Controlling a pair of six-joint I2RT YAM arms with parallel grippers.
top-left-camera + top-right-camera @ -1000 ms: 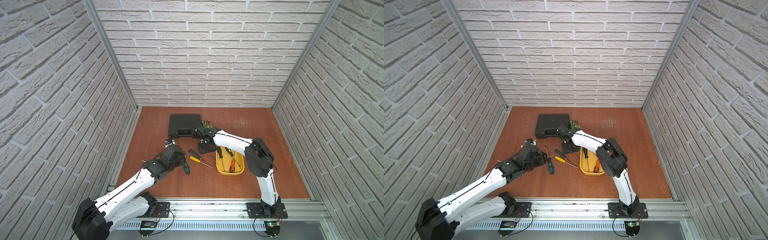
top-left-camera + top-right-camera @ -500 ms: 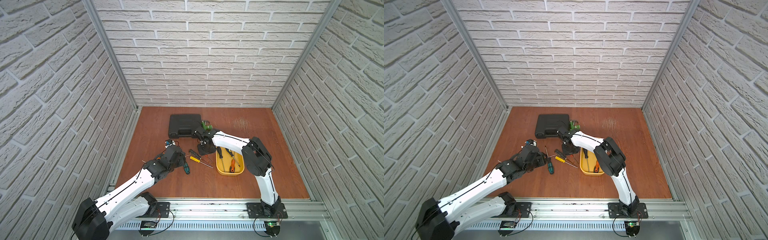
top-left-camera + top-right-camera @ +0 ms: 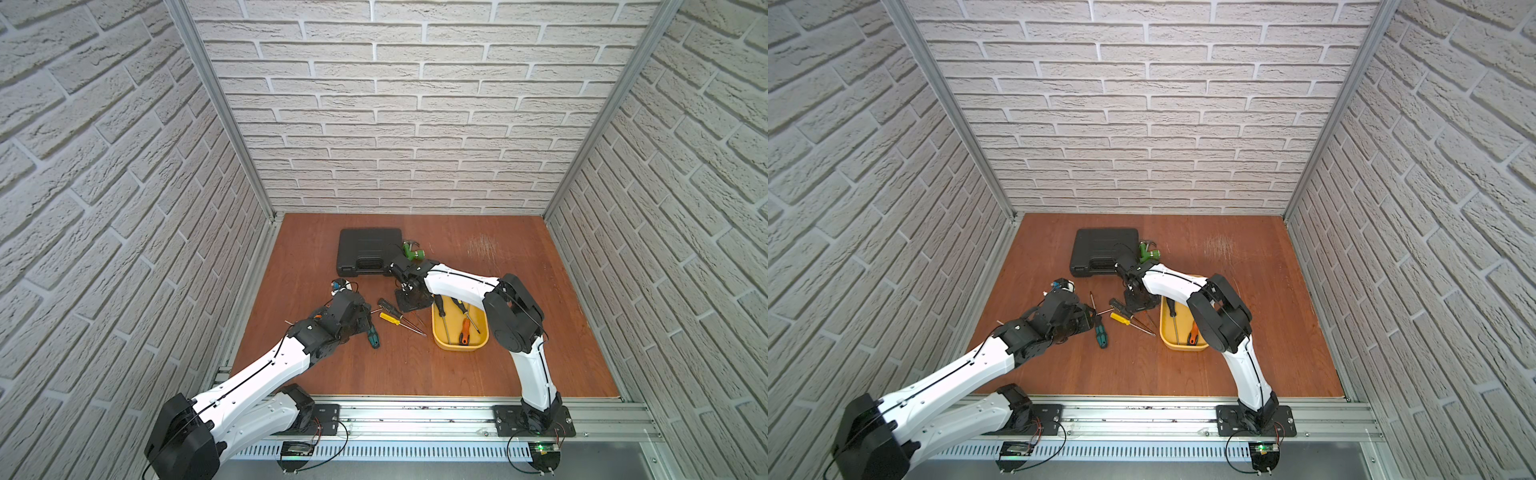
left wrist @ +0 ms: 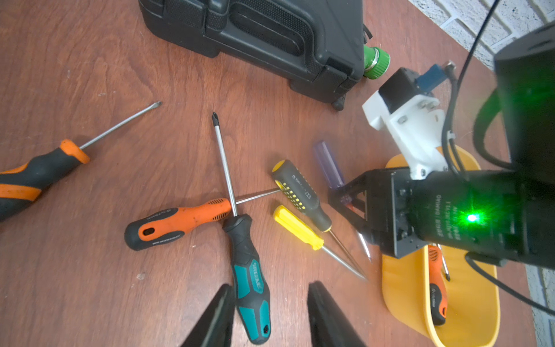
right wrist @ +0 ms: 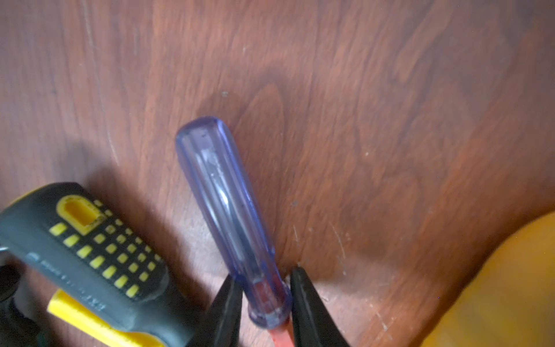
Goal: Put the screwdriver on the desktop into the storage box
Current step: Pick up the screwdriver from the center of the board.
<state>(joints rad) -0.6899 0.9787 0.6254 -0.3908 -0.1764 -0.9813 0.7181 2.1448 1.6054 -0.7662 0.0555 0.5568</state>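
Observation:
A screwdriver with a clear blue handle [image 5: 222,192] lies on the reddish-brown desktop [image 3: 415,365], just left of the yellow storage box [image 3: 440,338]. My right gripper [image 5: 264,278] is closing on the shaft end of that handle, one finger on each side. In both top views the right gripper [image 3: 409,301] [image 3: 1138,301] covers this screwdriver. My left gripper [image 4: 270,287] hangs open over a teal-and-black screwdriver [image 4: 250,279], whose handle lies between the fingers close to one of them. The storage box [image 4: 402,288] holds several screwdrivers.
Loose on the desktop are a yellow-handled screwdriver [image 4: 297,226], a black-and-yellow one [image 4: 300,195] and two orange-and-black ones [image 4: 177,222] [image 4: 39,174]. A black tool case [image 3: 368,249] and a green fitting [image 3: 411,251] sit behind the right gripper.
The right jaws have closed in on the blue handle. The right arm shifted only slightly. The left arm has stayed put.

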